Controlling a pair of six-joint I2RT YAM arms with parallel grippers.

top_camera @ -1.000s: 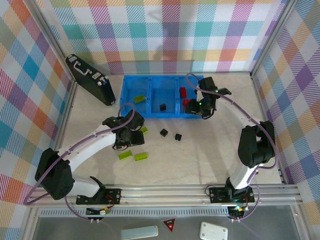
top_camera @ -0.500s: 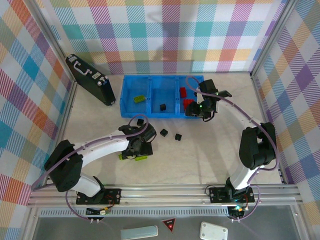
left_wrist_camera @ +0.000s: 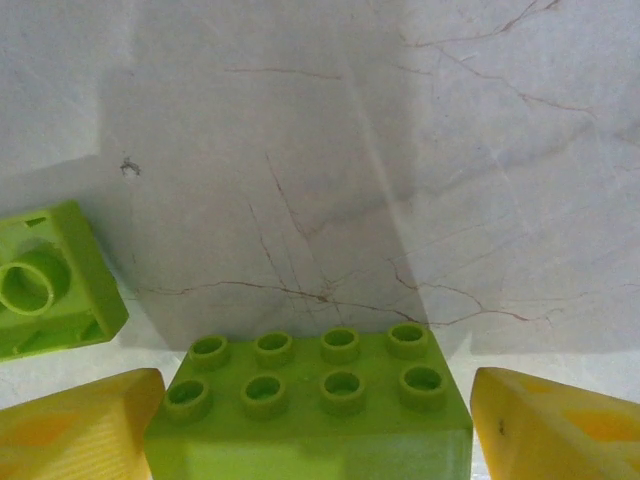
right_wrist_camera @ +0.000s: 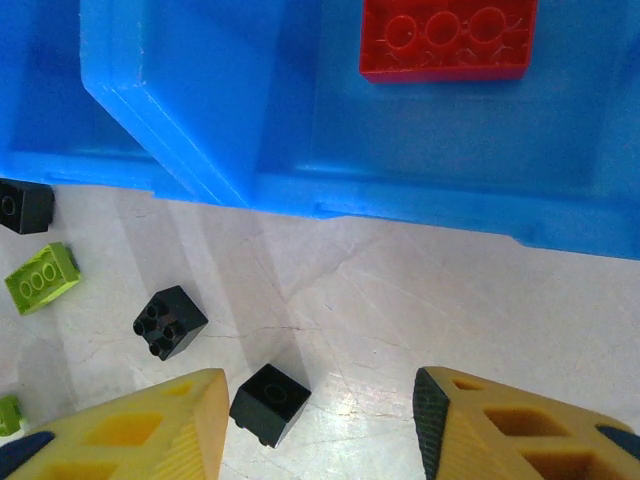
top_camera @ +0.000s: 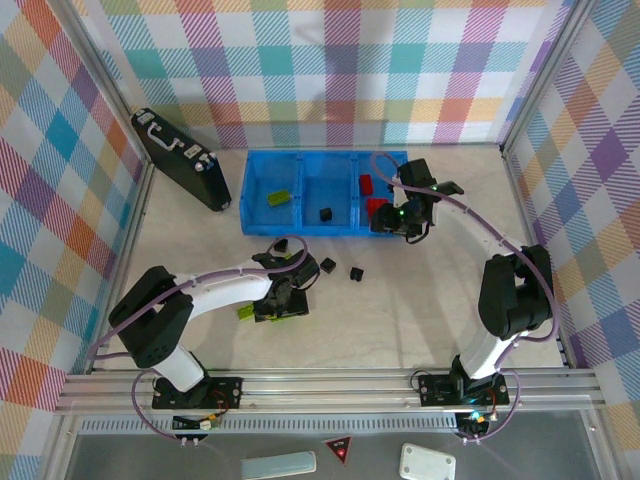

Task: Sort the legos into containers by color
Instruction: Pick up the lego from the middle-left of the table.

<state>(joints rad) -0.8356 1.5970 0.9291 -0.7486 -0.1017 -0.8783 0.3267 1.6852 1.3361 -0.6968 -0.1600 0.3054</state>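
While my left gripper (left_wrist_camera: pixel 316 395) straddles a lime-green lego (left_wrist_camera: pixel 305 430) on the worktop (left_wrist_camera: pixel 400 150), fingers against its ends, I cannot tell whether it grips; my right gripper (right_wrist_camera: pixel 320 385) hangs open, empty, beside the blue tray (right_wrist_camera: pixel 200 110); a red lego (right_wrist_camera: pixel 447 40) lies inside.

The bench (left_wrist_camera: pixel 420 150) looks like matt, veined stone. The lime-green brick (left_wrist_camera: pixel 310 440) at six o'clock is smooth, glossy plastic, as is the blue tray (right_wrist_camera: pixel 200 100). The left tool (left_wrist_camera: pixel 315 385) has faintly ribbed yellow fingers (left_wrist_camera: pixel 70 435).
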